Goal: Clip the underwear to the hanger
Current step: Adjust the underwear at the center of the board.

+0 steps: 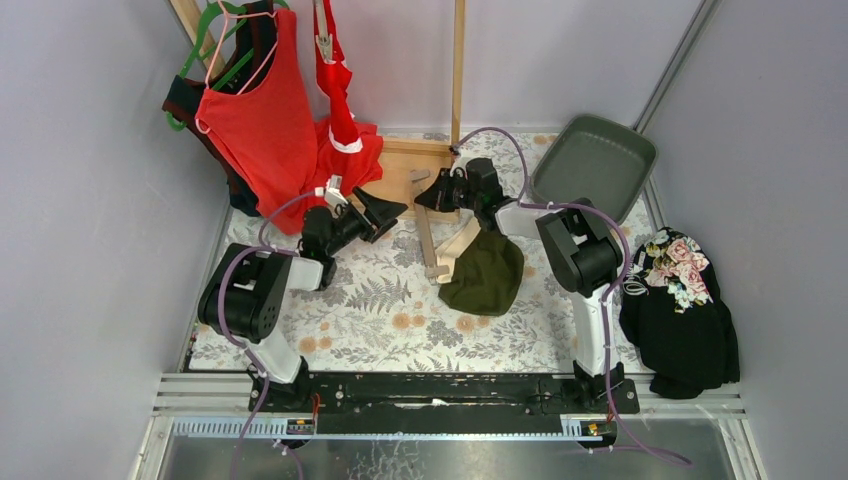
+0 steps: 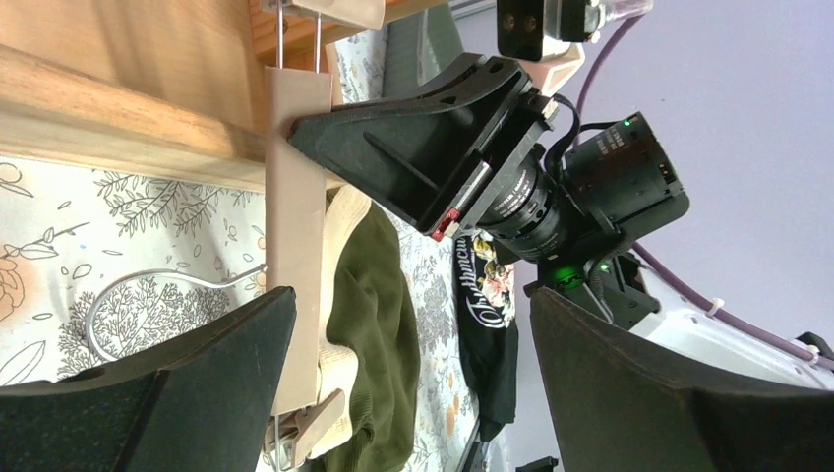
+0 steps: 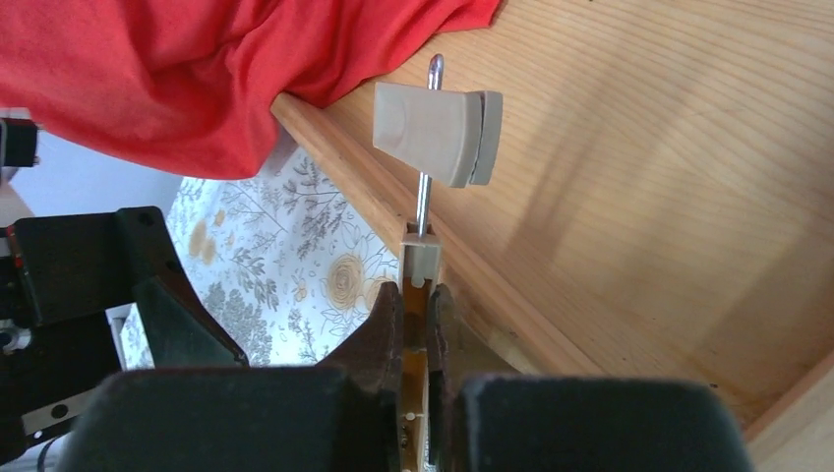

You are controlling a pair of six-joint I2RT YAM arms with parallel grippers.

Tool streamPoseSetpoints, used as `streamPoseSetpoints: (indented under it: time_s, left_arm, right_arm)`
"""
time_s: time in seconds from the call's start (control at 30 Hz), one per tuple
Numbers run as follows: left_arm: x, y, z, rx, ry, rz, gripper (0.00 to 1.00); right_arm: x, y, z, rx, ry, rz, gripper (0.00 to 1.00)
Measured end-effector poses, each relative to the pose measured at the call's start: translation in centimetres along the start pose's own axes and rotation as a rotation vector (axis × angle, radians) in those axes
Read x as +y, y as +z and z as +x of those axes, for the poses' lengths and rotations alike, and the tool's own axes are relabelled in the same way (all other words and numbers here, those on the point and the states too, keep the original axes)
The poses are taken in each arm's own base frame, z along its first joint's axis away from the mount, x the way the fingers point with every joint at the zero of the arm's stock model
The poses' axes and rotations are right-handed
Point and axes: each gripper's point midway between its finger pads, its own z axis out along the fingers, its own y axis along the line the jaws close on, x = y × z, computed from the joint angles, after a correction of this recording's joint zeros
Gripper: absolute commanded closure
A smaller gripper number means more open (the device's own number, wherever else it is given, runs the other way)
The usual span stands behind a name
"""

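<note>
Your table [image 1: 380, 300], under its fern-print cover, runs beneath both pincers. The large red tank top [image 1: 258, 120] hangs up and behind the left pincer [image 1: 385, 212]. The black floral cloth [image 1: 680, 300] lies heaped well off to the outer side of the right arm, nearer its base than its fingers. The grey tray [image 1: 595, 160] sits tilted behind that arm, on the outer side of the right pincer [image 3: 415, 295].

The dark olive briefs [image 1: 487, 275] lie crumpled on the table just on the base side of the right pincer. Their cream waistband [image 1: 457, 243] touches the near end of the hanger [image 2: 295, 246]. A clip sits over the waistband there, but you cannot tell whether it bites the cloth. The red briefs [image 1: 333, 80] dangle from a clip high behind the left pincer, beside the tank top.

The hanger lies flat, and its beige bar runs from the right pincer back toward the arm bases. Your right pincer is clenched on the far end of that bar, fingers pressed to either side of it. Just past its fingertips, one beige clip [image 3: 438, 133] sits over the wooden base board [image 3: 639, 197]. Your left pincer is released with its jaws spread wide and grasps nothing. It hovers beside the bar and faces the right pincer. The hanger's wire hook [image 2: 148, 290] curls on the table just off one of the left pincer's fingers.
</note>
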Motion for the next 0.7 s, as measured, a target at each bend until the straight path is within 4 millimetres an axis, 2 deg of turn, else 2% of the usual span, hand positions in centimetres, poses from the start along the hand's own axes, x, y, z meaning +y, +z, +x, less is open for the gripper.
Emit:
streamPoseSetpoints:
  time_s: [0.03,0.13,0.23,0.37,0.5,0.6,0.7]
  left_arm:
    - [0.0,-0.1,-0.1,-0.002,-0.001,0.007,0.14]
    - [-0.2,-0.3,-0.3,-0.009,-0.005,0.024,0.14]
    - [-0.4,-0.5,-0.5,-0.011,-0.003,0.036,0.14]
    - [-0.5,-0.7,-0.5,-0.009,-0.001,0.037,0.14]
    - [-1.4,-1.2,-0.9,-0.019,0.025,0.047,0.14]
    - [-2.4,-1.6,-1.2,-0.026,0.055,0.054,0.14]
    - [-3.4,-2.1,-1.4,-0.030,0.083,0.062,0.14]
  right_arm:
    - [0.1,-0.1,0.0,-0.001,0.004,-0.010,0.73]
    - [0.4,-0.2,0.4,0.012,0.016,-0.036,0.49]
    - [0.2,-0.9,1.3,0.022,0.013,-0.035,0.40]
    - [0.7,-3.6,0.7,0.006,-0.019,0.020,0.36]
    - [0.3,-6.6,-2.3,-0.048,-0.066,0.140,0.37]
    - [-1.1,-8.8,-3.9,-0.056,-0.097,0.284,0.36]
    - [-3.2,-10.2,-3.9,-0.017,-0.128,0.416,0.28]
